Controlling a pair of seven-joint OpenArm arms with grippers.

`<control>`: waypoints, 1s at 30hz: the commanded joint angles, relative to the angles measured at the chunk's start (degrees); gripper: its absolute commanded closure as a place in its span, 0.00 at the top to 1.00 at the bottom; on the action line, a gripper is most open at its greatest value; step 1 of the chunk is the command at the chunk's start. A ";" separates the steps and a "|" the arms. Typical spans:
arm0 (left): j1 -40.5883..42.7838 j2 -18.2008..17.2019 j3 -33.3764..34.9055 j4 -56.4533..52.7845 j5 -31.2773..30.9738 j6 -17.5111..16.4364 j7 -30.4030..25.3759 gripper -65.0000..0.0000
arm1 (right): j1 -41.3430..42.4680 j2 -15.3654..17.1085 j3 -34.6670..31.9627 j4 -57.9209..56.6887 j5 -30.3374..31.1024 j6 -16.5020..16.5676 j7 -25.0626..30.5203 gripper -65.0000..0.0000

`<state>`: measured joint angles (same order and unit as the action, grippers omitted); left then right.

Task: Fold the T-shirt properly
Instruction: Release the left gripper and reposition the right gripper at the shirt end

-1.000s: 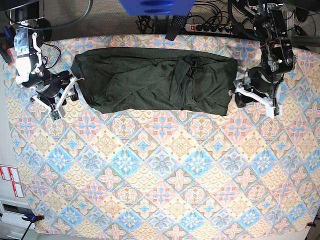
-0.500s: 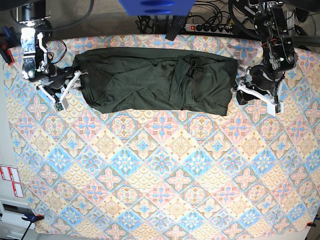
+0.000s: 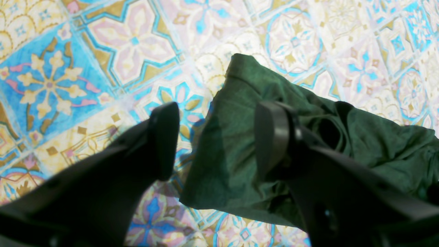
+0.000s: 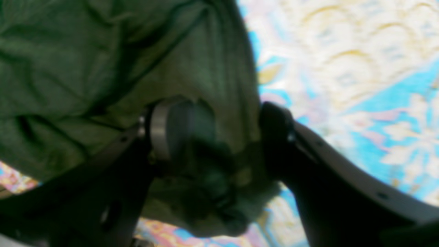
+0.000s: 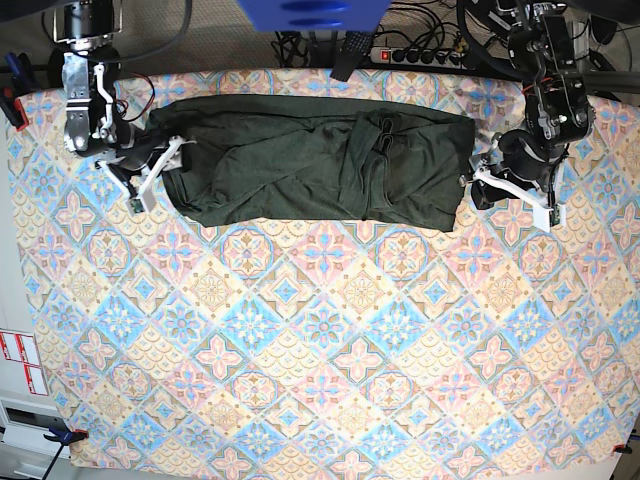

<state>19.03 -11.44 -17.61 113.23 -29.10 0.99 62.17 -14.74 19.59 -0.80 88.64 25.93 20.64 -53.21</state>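
The T-shirt (image 5: 310, 165) lies as a long dark green band across the far part of the table, with folds bunched right of its middle. My right gripper (image 5: 168, 160) is at its left end. In the blurred right wrist view that gripper (image 4: 219, 137) is open, its fingers (image 4: 164, 133) straddling a bunched edge of the T-shirt (image 4: 68, 68). My left gripper (image 5: 468, 185) is at the shirt's right end. In the left wrist view it (image 3: 216, 137) is open over a corner of the T-shirt (image 3: 377, 137), one finger (image 3: 164, 137) over bare cloth pattern.
A tablecloth (image 5: 320, 350) with pink, blue and yellow tiles covers the table. Behind the far edge lie a power strip (image 5: 420, 55) and cables, with a blue object (image 5: 310, 12) above. Clamps hold the cloth at the near corners.
My right arm has moved down and toward the shirt's left end, and its jaws now straddle the fabric edge. The left arm has barely shifted.
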 commanded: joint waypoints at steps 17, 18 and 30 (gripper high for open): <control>0.45 -0.56 -0.11 0.84 -0.39 -0.34 -0.85 0.54 | 0.37 -2.32 4.53 3.01 0.66 10.35 0.68 0.53; 0.45 -0.56 -0.11 0.84 -0.39 -0.34 -0.85 0.54 | 0.37 -2.32 6.56 3.10 0.66 10.35 0.42 0.53; 0.18 -0.56 0.68 0.84 -0.39 -0.34 -0.85 0.54 | 0.54 -2.14 13.85 -2.97 0.75 11.22 -0.99 0.59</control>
<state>19.64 -11.46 -17.06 113.23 -29.08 1.02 62.15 -14.28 16.49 12.64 85.06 26.17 31.46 -54.46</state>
